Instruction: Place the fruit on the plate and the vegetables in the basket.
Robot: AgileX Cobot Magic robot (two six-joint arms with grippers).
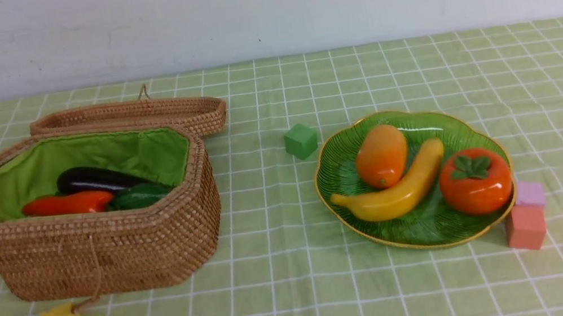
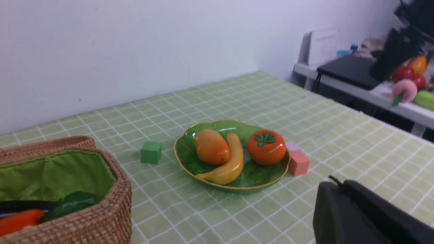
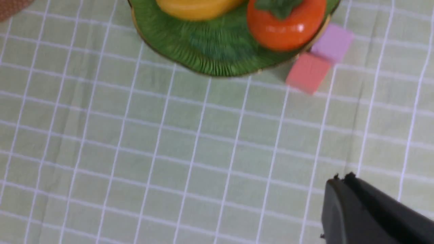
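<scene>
the sorting looks essentially finished. on the plate (image 1: 431,230), which sits on the right half of the table toward the near edge, lie all three fruit: the mango (image 1: 382,155) at the back, the banana (image 1: 395,190) stretched diagonally across the middle and touching it, and the persimmon (image 1: 475,181) on the side toward the table's right edge. in the basket (image 1: 102,251), on the left half, the eggplant (image 1: 93,179) and carrot (image 1: 67,204) rest on the lining beside green leaves (image 1: 138,197); the white radish itself is hidden, so i cannot confirm it. both grippers, the left gripper (image 2: 335,183) and the right gripper (image 3: 342,178), are closed together and empty, clear of everything. little seems left beyond retreating.
</scene>
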